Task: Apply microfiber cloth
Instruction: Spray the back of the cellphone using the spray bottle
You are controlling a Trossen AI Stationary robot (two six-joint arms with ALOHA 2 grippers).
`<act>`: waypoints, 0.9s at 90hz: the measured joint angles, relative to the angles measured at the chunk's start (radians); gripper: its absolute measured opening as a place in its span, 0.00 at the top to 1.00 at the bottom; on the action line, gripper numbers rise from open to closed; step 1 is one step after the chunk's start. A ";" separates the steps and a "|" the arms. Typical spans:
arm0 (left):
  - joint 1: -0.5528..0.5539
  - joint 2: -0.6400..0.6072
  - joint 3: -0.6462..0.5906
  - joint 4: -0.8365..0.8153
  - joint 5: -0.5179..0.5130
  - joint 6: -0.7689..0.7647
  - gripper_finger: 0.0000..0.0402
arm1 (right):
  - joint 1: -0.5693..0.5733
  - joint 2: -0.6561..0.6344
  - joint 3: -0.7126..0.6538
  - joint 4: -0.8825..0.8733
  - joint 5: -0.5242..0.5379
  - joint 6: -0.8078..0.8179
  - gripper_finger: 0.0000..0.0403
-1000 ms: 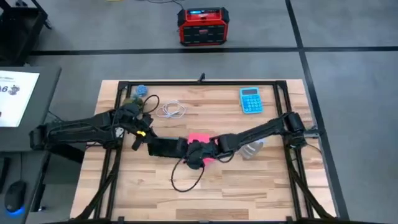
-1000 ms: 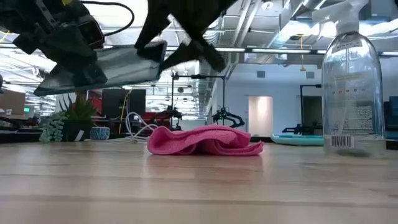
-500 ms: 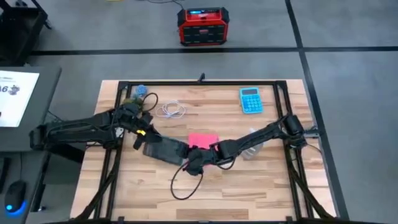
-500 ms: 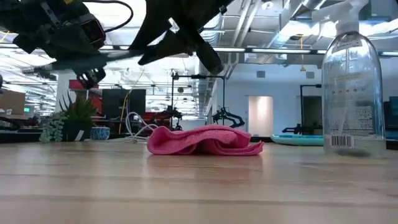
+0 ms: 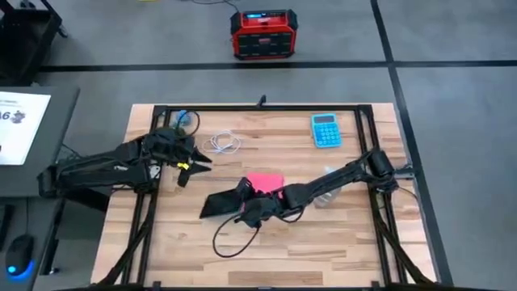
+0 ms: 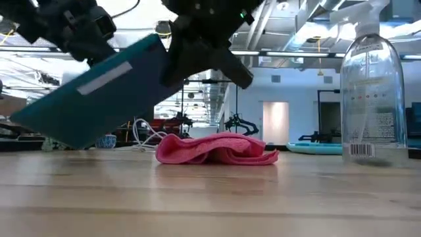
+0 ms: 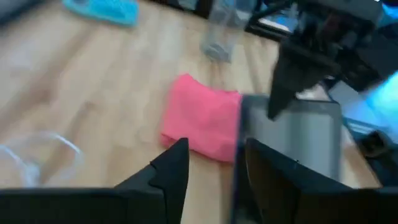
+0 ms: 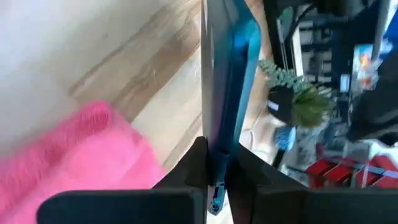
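Cloth (image 5: 265, 183): one, pink. Right gripper (image 5: 245, 205) jaws clamp one tablet (image 5: 221, 202); left gripper (image 5: 196, 161) jaws apart, empty.

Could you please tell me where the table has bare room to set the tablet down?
Bare wood lies along the near edge, right of the black cable. The middle is crowded: pink cloth, spray bottle, and the right pincer holding the tablet.

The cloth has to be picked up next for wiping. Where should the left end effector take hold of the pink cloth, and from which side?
Probably from straight above, pinching the raised fold along the top of the microfiber cloth. It lies crumpled and low on the table, so its humps give the fingers something to close on. The left end effector is free and open.
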 joint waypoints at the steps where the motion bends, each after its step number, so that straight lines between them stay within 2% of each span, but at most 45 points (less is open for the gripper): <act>1: -0.003 0.000 0.003 0.001 0.000 0.006 0.66 | 0.000 -0.005 0.000 -0.008 0.002 0.019 0.96; 10: -0.052 0.000 0.006 0.043 -0.008 0.016 0.66 | -0.013 -0.065 0.001 -0.058 0.003 0.204 0.96; 23: -0.158 0.000 0.006 0.098 -0.107 -0.008 0.66 | -0.045 -0.161 0.002 -0.154 -0.012 0.421 0.96; 43: -0.322 0.021 0.006 0.162 -0.275 0.017 0.66 | -0.140 -0.234 0.003 -0.361 -0.275 0.707 0.96; 52: -0.385 0.066 0.006 0.213 -0.369 0.009 0.66 | -0.173 -0.223 0.002 -0.418 -0.356 0.740 0.96; 64: -0.451 0.162 0.006 0.241 -0.466 0.068 0.66 | -0.195 -0.211 0.002 -0.437 -0.362 0.730 0.96; 81: -0.479 0.322 0.015 0.250 -0.505 0.054 0.66 | -0.220 -0.206 0.002 -0.443 -0.399 0.720 0.96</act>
